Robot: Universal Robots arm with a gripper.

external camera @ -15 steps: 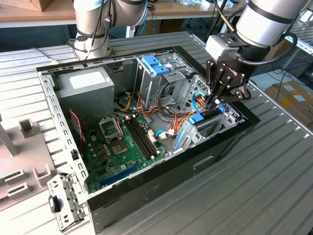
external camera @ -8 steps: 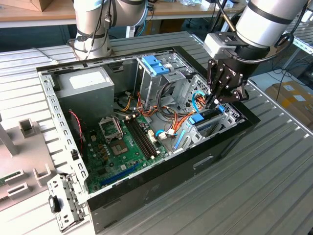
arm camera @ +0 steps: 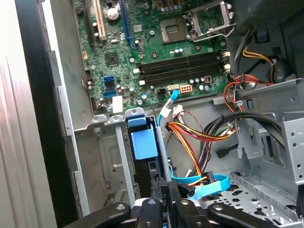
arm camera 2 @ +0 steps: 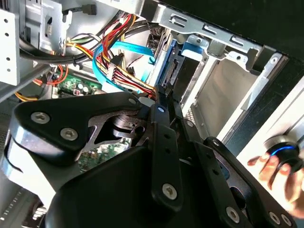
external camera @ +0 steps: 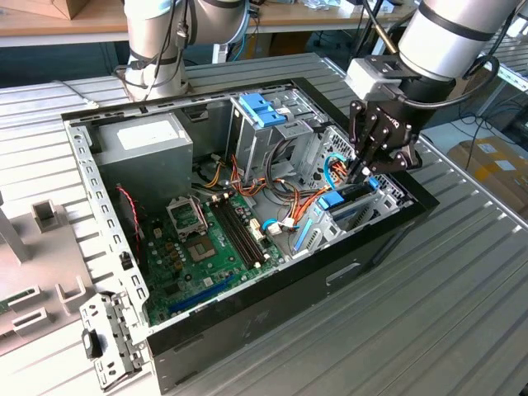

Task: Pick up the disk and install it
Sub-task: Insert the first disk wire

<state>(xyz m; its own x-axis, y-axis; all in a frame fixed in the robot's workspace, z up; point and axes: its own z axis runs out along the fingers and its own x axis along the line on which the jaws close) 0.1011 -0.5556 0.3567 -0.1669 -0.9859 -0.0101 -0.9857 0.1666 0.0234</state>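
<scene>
Your open computer case [external camera: 247,330] lies on the worktop [external camera: 462,313], motherboard [external camera: 206,239] exposed. The end effector [external camera: 363,169] reaches into the drive cage [arm camera: 107,156] and is clamped on the disk [arm camera: 145,145], which stands edgewise in that cage.

The gripper [external camera: 369,169] is black, its linkage studded with silver screw heads in both wrist views; the arm [external camera: 462,37] above it is pale grey with a dark band; the disk [arm camera: 144,145] shows a bright blue tab and blue rails around a dark body; the motherboard [arm camera: 156,45] is green with black memory slots and a silver socket frame; the cable bundle [arm camera: 190,133] mixes red, orange, yellow and black; the flat cable [arm camera 2: 126,50] is light blue; the case [external camera: 346,264] is black outside, bare grey metal inside; the table [external camera: 445,330] is ribbed grey.
</scene>
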